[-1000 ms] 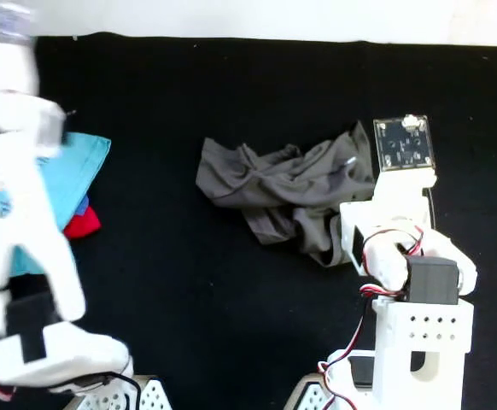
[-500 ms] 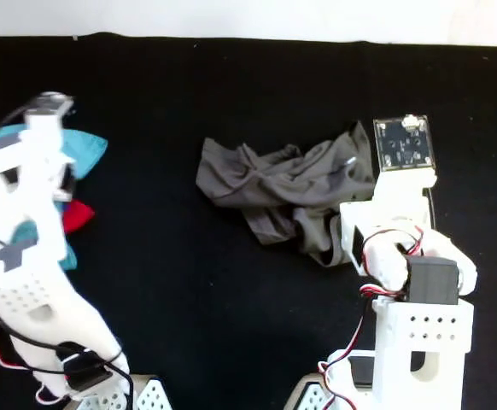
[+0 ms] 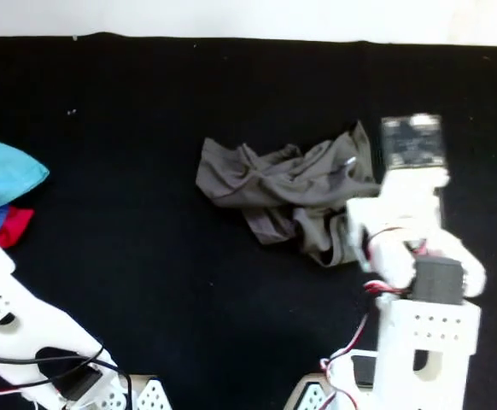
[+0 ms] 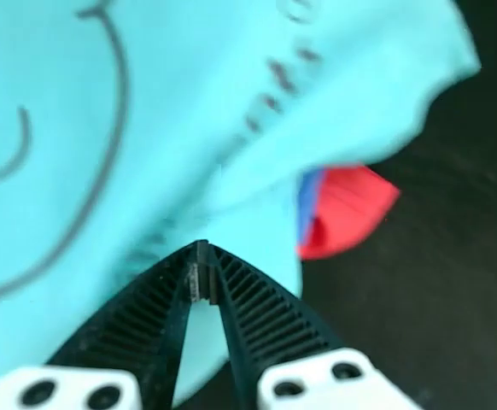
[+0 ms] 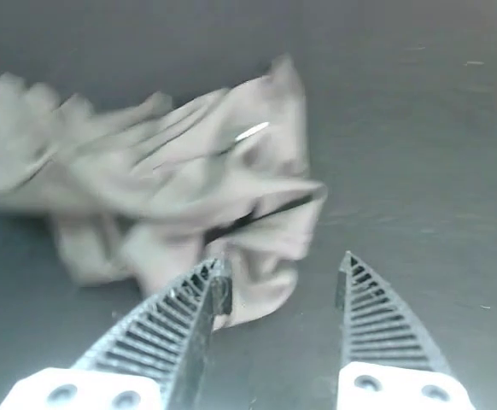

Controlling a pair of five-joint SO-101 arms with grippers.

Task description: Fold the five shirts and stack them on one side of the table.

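Note:
A crumpled grey shirt (image 3: 283,184) lies in the middle of the black table. At the far left edge a turquoise shirt (image 3: 1,175) with a dark smiley print lies over a blue layer and a red shirt (image 3: 14,224). In the left wrist view my left gripper (image 4: 201,278) has its fingertips pinched together on the turquoise shirt (image 4: 146,128), with the red shirt (image 4: 342,213) poking out beside it. My right gripper (image 5: 283,266) stands open well above the right edge of the grey shirt (image 5: 172,179), nothing between its fingers.
The right arm (image 3: 411,248) rises from its base at the front right, close to the grey shirt's right side. The left arm's base (image 3: 26,333) is at the front left. Bare black table (image 3: 146,282) stretches between the two piles.
The left arm has swung down and out to the left, and the turquoise, blue and red shirts have slid with it to the table's left edge. The right arm has shifted slightly right.

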